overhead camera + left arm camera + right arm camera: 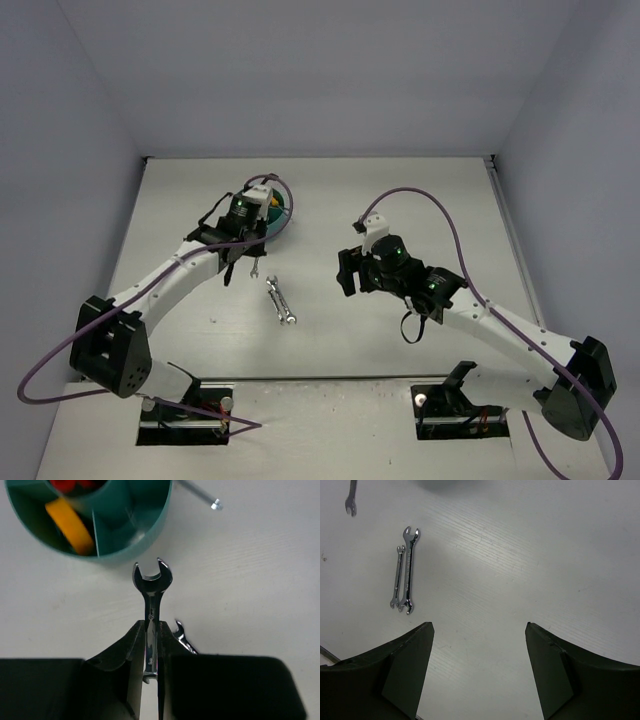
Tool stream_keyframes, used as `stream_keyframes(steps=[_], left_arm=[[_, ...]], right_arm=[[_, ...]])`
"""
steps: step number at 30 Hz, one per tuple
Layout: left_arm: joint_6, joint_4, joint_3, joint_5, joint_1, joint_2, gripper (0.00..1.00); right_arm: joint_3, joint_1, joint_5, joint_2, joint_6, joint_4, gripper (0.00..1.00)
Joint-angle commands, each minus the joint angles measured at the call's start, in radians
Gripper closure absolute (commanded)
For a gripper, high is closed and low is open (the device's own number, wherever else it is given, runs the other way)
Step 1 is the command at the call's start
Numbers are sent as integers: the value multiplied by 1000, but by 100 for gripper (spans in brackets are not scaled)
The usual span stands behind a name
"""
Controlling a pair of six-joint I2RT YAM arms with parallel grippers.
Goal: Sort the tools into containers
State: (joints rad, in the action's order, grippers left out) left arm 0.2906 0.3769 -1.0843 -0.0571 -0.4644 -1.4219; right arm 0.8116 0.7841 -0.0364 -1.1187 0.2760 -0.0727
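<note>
**Top external view.** The left gripper (256,216) is at the near-left rim of the teal organiser (276,212), at the far-left part of the desk (400,190). It holds a wrench. The right gripper (347,272) hangs over bare desk right of centre. A wrench pair (281,300) lies between the arms, long axis running roughly near to far. The held wrench (254,268) hangs just left of the pair.

**Left wrist view.** The left gripper (151,630) is clamped on the shank of the held wrench (151,600). The fingers are nearly together, with only the shank between them. The wrench's long axis runs straight out from the gripper. Its open-end head points at the organiser (145,540) and stops just short of the outer wall. A yellow tape measure (70,527) sits in an outer compartment, and a red item (70,484) sits in the central ring. The head of a wrench of the pair shows beside the right finger.

**Right wrist view.** The right gripper (479,627) is spread wide, holds nothing and is clear of the desk. The larger wrench (409,570) and the smaller wrench (397,576) lie touching side by side to the left, long axes parallel and running away from the gripper. The end of the held wrench (351,502) shows at the upper left.
</note>
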Motion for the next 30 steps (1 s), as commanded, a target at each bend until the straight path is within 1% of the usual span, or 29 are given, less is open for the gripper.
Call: stream_keyframes(steps=[1, 5, 8, 11, 15, 17, 21, 24, 30], left_arm=[[-308, -192, -151, 56, 7, -1, 100], [-433, -231, -238, 126, 15, -67, 100], [-522, -295, -247, 175, 20, -97, 100], [-566, -357, -255, 229, 36, -144, 100], [-598, -360, -297, 321, 60, -207, 100], [-612, -391, -310, 354, 69, -231, 100], [-652, -425, -331, 383, 90, -269, 100], [-657, -440, -332, 419, 119, -286, 100], [-664, -454, -318, 440, 147, -306, 100]], right_arm=[[59, -8, -16, 1, -8, 18, 29], [73, -8, -28, -3, -9, 4, 29], [87, -8, -37, -7, -12, -6, 29], [102, -7, -49, -15, -13, -25, 29], [126, -8, -57, -27, -11, -49, 29], [135, -8, -66, -35, -13, -57, 29], [157, -8, -76, -55, -15, -70, 29], [172, -8, -75, -68, -16, -82, 29], [190, -8, -80, -92, -24, -91, 29]])
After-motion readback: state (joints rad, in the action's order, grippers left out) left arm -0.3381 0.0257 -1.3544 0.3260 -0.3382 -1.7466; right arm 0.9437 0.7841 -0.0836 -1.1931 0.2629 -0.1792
